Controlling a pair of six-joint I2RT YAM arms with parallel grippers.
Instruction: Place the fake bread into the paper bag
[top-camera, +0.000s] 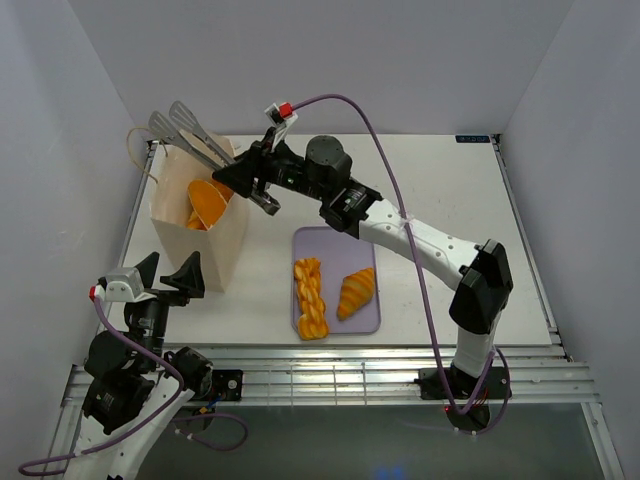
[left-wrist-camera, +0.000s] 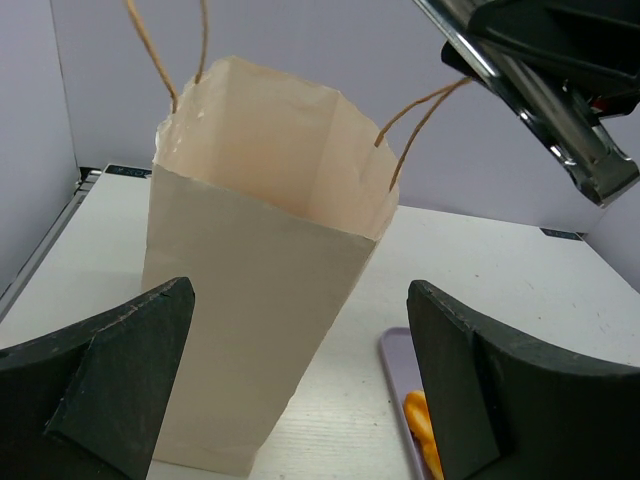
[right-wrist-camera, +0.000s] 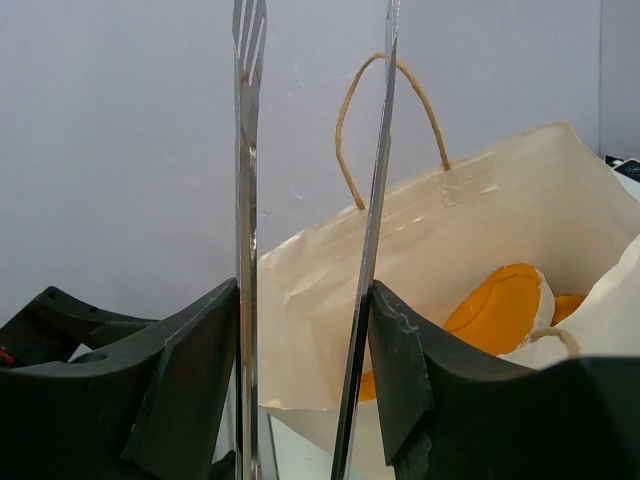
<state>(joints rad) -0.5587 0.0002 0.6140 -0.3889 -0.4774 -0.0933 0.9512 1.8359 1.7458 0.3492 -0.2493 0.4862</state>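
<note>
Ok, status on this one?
Left gripper open near cream paper bag. Right gripper clamps metal tongs above it. Glossy orange pastries inside; braided loaf, croissant on lilac tray.

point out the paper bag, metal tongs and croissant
cream paper carrier bag (left-wrist-camera: 250, 330), left wrist view, front wall
shiny metal tongs (top-camera: 190, 125), top view, blade tip
glossy golden toy croissant (top-camera: 356, 293), top view, middle

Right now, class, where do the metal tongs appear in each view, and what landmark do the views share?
Top external: metal tongs upper left, over the paper bag's mouth.
Left wrist: top right corner.
Right wrist: two upright blades at centre.
Shared landmark: the paper bag.
</note>
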